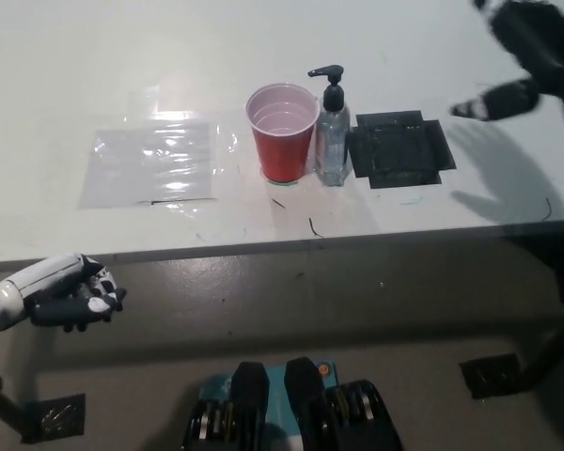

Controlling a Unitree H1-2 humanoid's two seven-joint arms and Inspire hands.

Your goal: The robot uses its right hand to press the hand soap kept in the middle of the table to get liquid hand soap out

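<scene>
White and wide, the surface [94,56] fills most of what I see, with grey floor below its front edge. I will use the soap bottle [332,141] as my marker for where things are.

Far to the left of the soap bottle lies a flat clear plastic sheet [150,162]. Just to the right of the bottle is a black square patch [399,148] stuck on the surface. Touching the bottle's left side, or very nearly, stands a red cup [282,132], open and empty as far as I can tell.

My right hand [526,56] is up high and well to the right of the soap bottle, above the surface. It looks blurry, with its fingers spread apart and nothing in them. My left hand [70,293] rests low, far down and left of the bottle, off the surface, with its fingers curled in on nothing.

The soap bottle stands upright near the middle of the surface. It is small and clear with a black pump top [327,75], whose spout points left, toward the cup side. I think it is light and a bit slippery, so it could tip or slide if I push from the side. The best place to touch is the flat top of the pump, pushing straight down. I should take care not to bump the cup, which looks light too.
</scene>
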